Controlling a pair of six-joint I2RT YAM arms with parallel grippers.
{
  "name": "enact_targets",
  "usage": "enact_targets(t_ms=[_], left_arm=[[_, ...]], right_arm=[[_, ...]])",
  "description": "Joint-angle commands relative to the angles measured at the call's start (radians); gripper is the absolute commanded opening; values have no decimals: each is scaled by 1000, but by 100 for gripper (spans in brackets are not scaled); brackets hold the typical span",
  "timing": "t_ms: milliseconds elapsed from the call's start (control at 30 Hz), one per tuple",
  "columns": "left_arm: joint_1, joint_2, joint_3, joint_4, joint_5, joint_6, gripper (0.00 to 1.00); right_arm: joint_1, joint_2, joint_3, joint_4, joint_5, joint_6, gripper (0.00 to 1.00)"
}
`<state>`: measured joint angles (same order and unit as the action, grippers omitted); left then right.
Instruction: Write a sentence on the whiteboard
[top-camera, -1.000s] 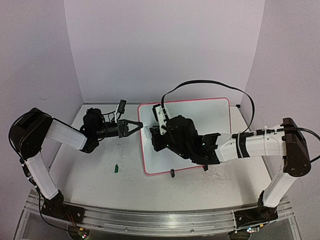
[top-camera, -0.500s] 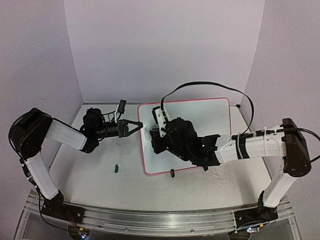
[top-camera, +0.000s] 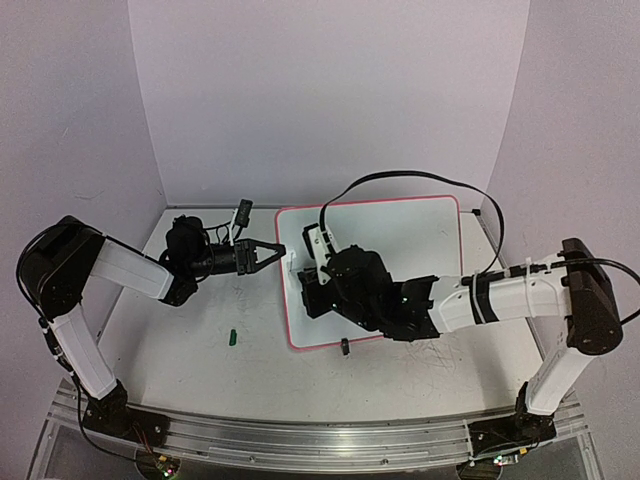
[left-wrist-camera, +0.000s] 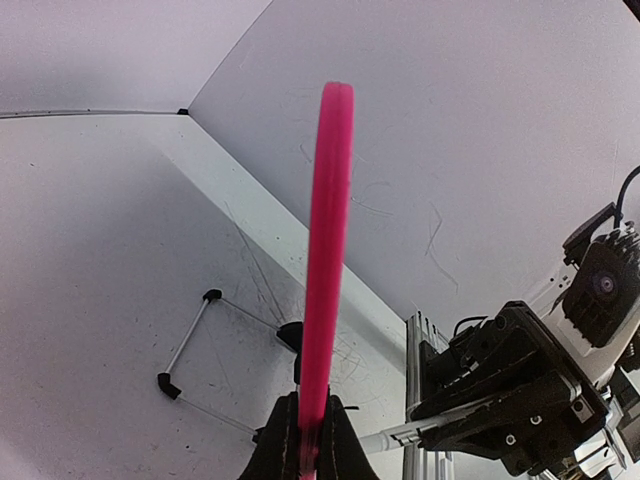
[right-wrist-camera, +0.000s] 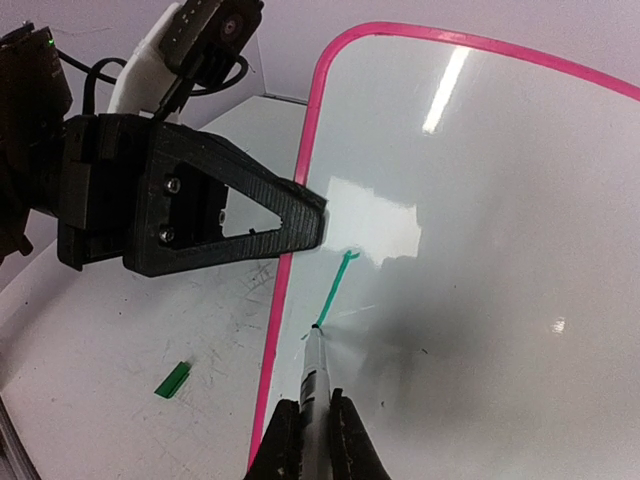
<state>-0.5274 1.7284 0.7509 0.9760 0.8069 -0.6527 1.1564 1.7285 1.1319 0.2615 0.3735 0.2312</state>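
Clamps left jaws on the pink left rim of the whiteboard (top-camera: 420, 225), propped up on the counter (top-camera: 200, 370) right of centre; grips a marker (right-wrist-camera: 314, 375) in right jaws, presses its tip to the board at the end of a short green stroke (right-wrist-camera: 336, 288)

Whiteboard (top-camera: 410, 235): glossy white, pink frame. Marker stroke (right-wrist-camera: 336, 288): green. Small piece (top-camera: 231, 337): green. Table (top-camera: 200, 370): white, scuffed.

Bright, even overhead light; glare streaks on whiteboard (right-wrist-camera: 480, 250); wrist views distorted at edges.
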Motion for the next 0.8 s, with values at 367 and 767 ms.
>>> enact_targets(t_ms=[367,767], left_arm=[[0,-58,8,22,23,-33,0],[0,-59,0,21,19,-30,0]], right_arm=[[8,26,-18,-22,21,43,0],[-11,-107,-15,46,-53,17,0]])
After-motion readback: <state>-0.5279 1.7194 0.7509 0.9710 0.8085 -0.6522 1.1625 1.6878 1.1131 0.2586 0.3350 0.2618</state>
